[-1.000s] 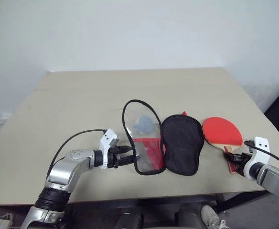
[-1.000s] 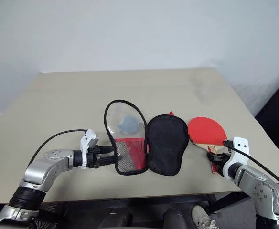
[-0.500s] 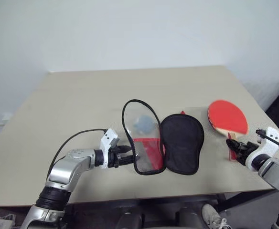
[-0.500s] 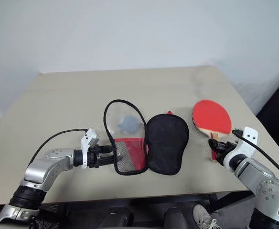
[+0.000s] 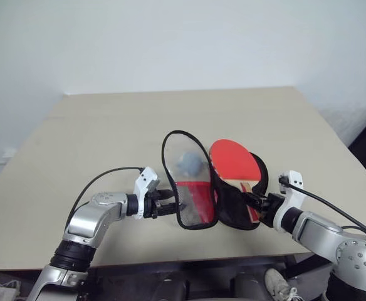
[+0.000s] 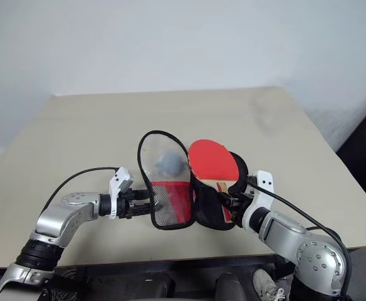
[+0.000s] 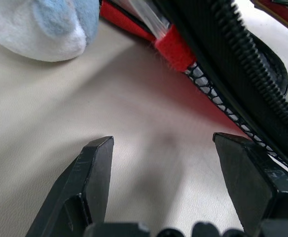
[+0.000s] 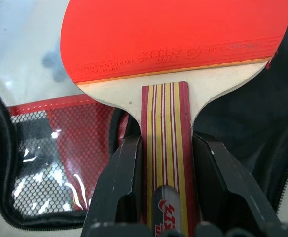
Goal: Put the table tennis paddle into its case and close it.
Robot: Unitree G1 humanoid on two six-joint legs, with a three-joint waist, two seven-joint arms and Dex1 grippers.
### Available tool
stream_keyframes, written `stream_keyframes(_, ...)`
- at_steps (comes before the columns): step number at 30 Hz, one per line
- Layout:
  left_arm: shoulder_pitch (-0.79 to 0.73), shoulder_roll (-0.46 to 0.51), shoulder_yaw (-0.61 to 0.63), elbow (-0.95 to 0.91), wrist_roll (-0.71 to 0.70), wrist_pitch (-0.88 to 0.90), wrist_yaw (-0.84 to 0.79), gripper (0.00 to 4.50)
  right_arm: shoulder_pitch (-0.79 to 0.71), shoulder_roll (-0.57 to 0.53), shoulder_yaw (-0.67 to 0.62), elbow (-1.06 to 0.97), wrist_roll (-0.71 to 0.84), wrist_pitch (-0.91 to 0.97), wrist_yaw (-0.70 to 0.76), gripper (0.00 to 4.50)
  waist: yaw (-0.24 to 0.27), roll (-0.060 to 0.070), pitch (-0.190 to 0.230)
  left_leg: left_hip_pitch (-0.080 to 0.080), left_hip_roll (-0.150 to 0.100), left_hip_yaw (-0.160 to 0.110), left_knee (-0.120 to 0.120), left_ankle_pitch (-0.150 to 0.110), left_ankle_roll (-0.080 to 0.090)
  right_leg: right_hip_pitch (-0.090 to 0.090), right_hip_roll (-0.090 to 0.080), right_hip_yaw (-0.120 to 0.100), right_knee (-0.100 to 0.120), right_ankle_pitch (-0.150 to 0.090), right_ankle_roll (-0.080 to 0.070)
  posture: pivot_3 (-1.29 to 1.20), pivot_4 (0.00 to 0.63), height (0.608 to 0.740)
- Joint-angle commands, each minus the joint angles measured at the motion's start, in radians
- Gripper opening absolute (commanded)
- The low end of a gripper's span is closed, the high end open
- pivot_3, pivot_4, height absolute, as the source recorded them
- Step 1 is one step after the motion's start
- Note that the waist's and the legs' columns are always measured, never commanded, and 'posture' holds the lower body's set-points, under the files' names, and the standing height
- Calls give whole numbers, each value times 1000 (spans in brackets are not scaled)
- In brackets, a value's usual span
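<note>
We see the table (image 5: 108,125) bare on the far side and to the left, open room for a reach. At the near middle the case (image 5: 233,188) lies spread in 2 halves, the table tennis paddle (image 5: 233,160) over its black half. A fluffy lump (image 5: 187,163) sits under the clear panel.

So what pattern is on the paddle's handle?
The paddle's handle has lengthwise red and light wood stripes, clearest in the right wrist view.

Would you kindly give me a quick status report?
Right pincer shut on paddle, above open case. Left pincer open beside case. Fluffy lump under clear half.
</note>
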Motion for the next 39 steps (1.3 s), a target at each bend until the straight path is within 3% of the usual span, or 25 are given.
stream_keyframes(1,-29,-2,1,-12,3,-5,-8,3431,-26,55,6,-7,7,-12,-78,1160,0,0,0,0,0,0,0,0,0,0,0,0,0,0,0,0,0,740)
stream_keyframes(13,-27,-4,6,-21,7,1,-9,3431,-20,69,15,30,-34,-36,-154,1160,-1,1,0,0,0,0,0,0,0,0,0,0,0,0,0,0,0,740)
stream_keyframes(34,-20,-4,13,-28,8,1,-5,3431,-25,60,74,112,-179,-105,-149,1160,-1,0,0,1,0,-1,0,0,0,0,0,0,0,0,0,0,0,740)
stream_keyframes(39,-21,-4,12,-27,10,0,-5,3431,-15,61,78,114,-203,-118,-136,2808,-1,0,-1,1,0,0,0,0,0,0,0,0,0,0,0,0,0,740)
